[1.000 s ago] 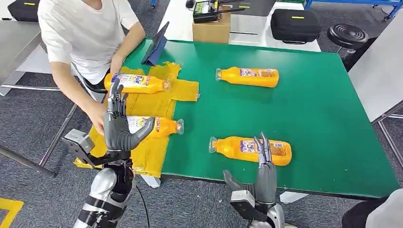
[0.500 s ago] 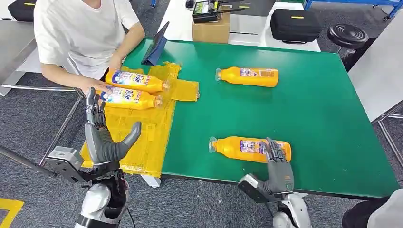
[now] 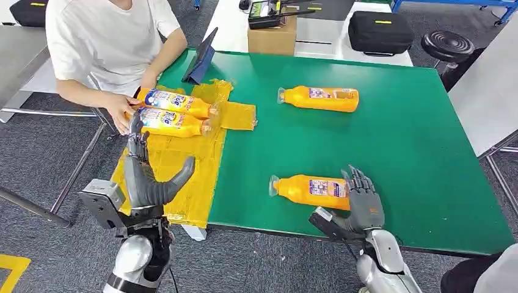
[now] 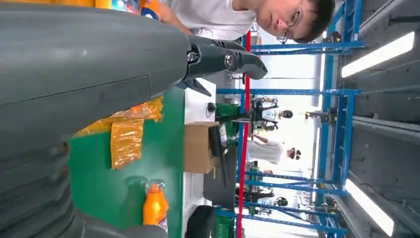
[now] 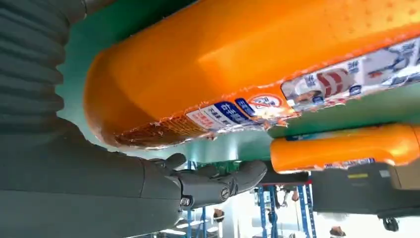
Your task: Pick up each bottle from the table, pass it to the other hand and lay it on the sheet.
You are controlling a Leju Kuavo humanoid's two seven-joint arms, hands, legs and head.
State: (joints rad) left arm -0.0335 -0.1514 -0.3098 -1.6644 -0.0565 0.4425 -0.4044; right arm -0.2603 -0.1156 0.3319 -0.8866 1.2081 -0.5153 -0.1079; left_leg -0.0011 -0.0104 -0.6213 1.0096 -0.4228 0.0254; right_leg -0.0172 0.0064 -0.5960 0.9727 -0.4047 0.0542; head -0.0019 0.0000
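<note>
Person's hand on sheet's bottles, beyond empty left hand.

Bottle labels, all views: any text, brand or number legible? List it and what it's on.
"Tide", only partly clear: label of the far sheet bottle.
Near sheet bottle: label too blurred.
Bottle by the right hand, the front bottle: print too small, also in the right wrist view.
Back bottle: unreadable.

We saw open green table between the near bottle and far bottle, while a person's hand and two bottles crowded the yellow sheet's far end.
</note>
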